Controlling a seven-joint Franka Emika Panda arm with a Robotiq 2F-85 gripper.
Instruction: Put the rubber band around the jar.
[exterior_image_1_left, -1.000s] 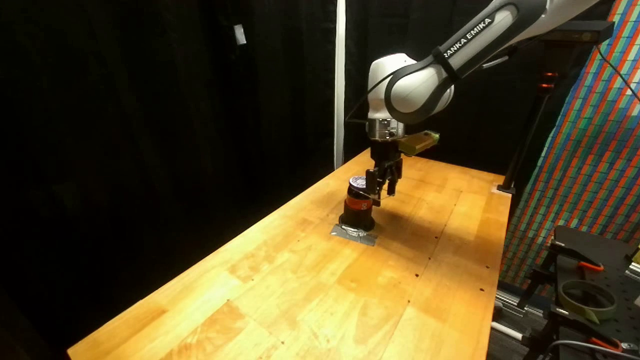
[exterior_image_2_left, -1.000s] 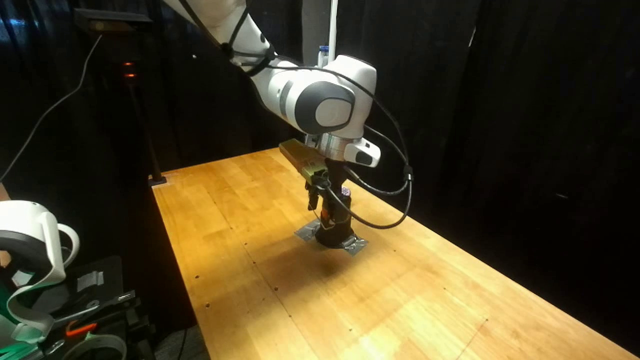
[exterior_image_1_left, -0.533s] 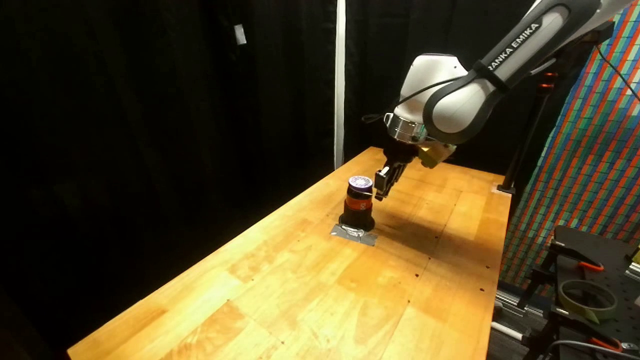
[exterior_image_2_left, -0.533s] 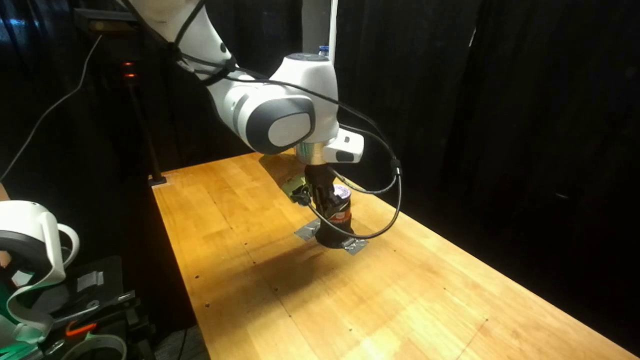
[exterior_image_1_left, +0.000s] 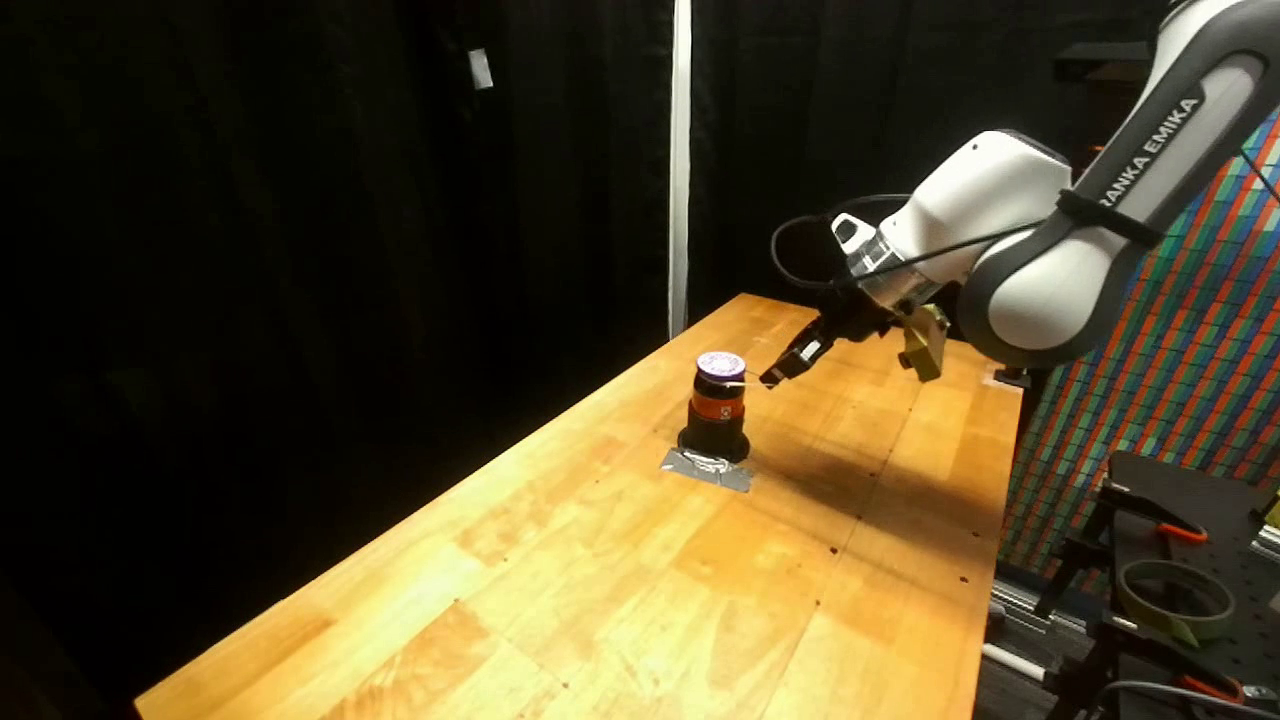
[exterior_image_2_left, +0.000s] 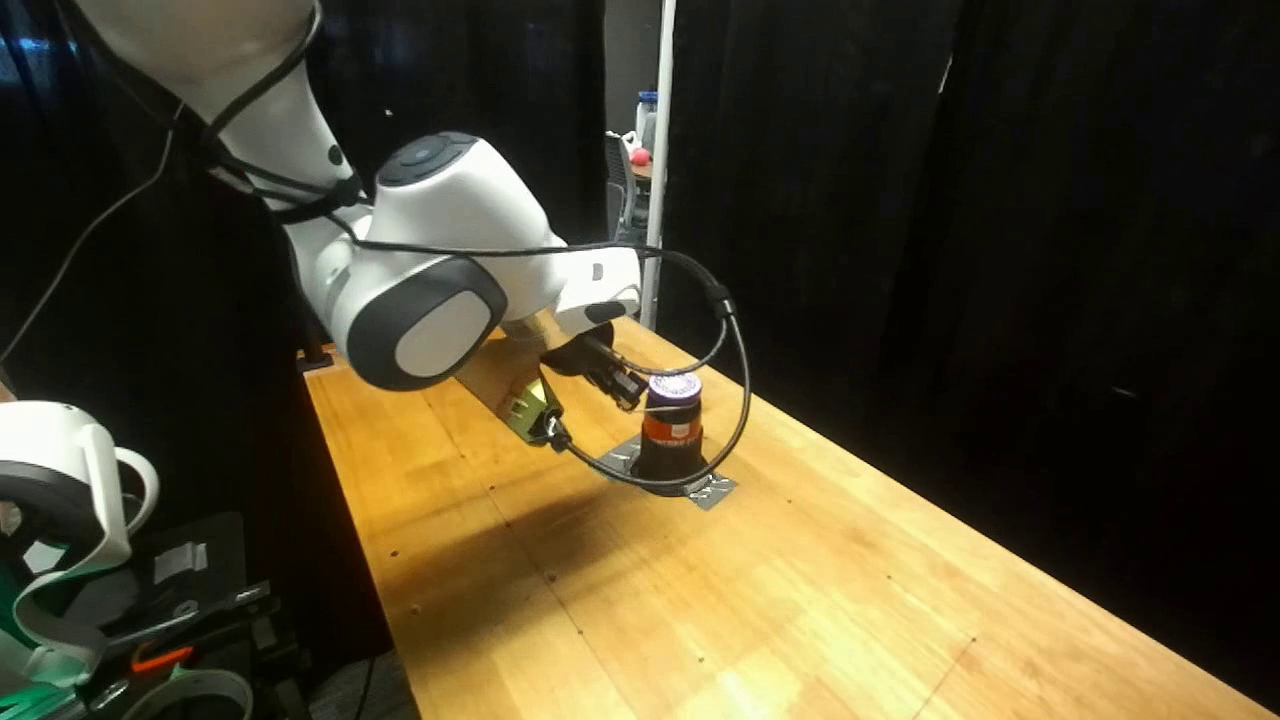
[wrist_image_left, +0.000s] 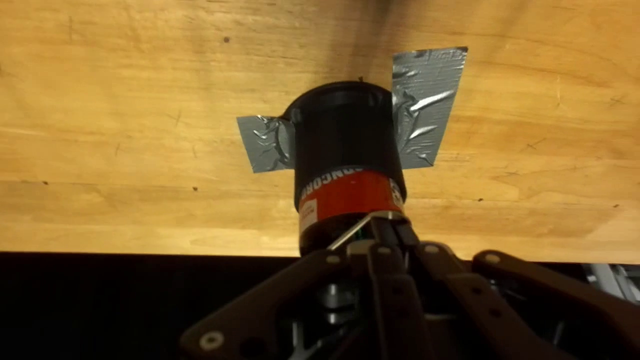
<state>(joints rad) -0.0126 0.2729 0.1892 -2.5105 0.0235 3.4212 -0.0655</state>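
Observation:
The jar (exterior_image_1_left: 718, 408) stands upright in both exterior views, dark with an orange label and a purple lid, its lower part in a black base. In the wrist view the jar (wrist_image_left: 350, 192) runs down behind my fingers and its lid is hidden. Pale and thin, the rubber band (wrist_image_left: 349, 234) lies around the jar's neck just under the lid (exterior_image_2_left: 675, 388) and stretches across a small gap to my gripper (wrist_image_left: 396, 232). It passes around the outside of the fingertips, which are together. My gripper tilts, its tips beside the jar at neck height.
Grey tape (exterior_image_1_left: 707, 470) fixes the black base to the wooden table (exterior_image_1_left: 640, 600). A cable (exterior_image_2_left: 738, 400) from the arm loops past the jar. A dark pole (exterior_image_1_left: 1040, 250) stands at the table's far corner, and a side shelf bears a tape roll (exterior_image_1_left: 1175, 598).
The fingers were spread beside the jar and have come together. The wrist has tilted and drawn back from the jar, so the lid now shows fully. The jar has not moved.

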